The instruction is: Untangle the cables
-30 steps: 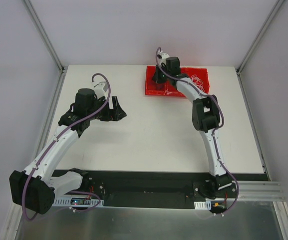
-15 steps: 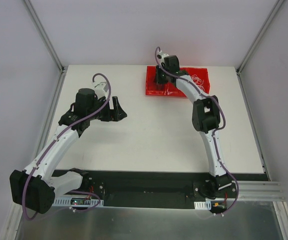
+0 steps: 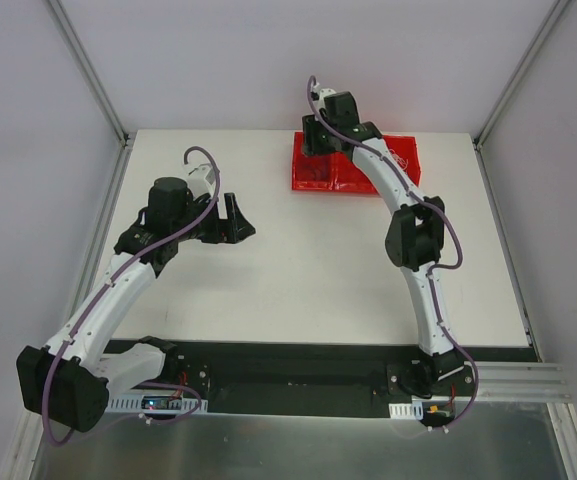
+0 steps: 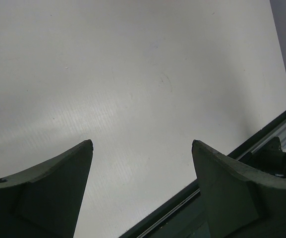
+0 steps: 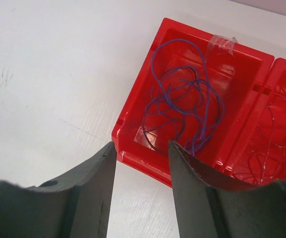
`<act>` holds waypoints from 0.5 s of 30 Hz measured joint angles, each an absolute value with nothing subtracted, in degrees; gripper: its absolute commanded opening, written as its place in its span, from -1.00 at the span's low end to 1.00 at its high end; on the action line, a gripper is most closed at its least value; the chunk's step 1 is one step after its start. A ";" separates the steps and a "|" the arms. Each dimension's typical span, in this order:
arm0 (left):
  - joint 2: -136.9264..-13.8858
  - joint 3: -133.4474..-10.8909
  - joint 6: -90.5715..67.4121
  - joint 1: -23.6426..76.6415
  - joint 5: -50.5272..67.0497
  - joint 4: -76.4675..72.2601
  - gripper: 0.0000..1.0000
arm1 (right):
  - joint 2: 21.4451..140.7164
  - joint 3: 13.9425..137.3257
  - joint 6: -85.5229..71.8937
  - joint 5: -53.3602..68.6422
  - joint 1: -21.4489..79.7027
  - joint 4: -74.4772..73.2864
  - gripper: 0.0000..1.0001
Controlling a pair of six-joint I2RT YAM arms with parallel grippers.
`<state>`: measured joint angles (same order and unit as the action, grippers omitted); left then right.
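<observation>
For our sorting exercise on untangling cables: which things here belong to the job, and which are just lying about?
Job: purple-blue cable, thin wires in the neighbouring compartment, red tray, right fingers.
Lying about: clear tape on the tray rim, white table.

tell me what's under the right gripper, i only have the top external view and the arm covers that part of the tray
Observer: The right wrist view shows a dark blue cable lying in loose loops in the left compartment of the red tray.
Operator: is the gripper holding it
Observer: No. The right gripper is open with nothing between its jaws, above the tray's edge.
Operator: and the other compartment
Observer: It holds other thin cables, kept from the blue one by the divider. Their colours are hard to tell against the red.
</observation>
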<state>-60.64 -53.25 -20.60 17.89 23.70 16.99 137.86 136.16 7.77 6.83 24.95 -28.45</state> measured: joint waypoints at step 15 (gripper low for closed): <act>-59.77 -53.19 -21.47 17.87 24.99 17.02 0.77 | 110.67 104.03 8.58 -0.78 25.67 -30.61 0.64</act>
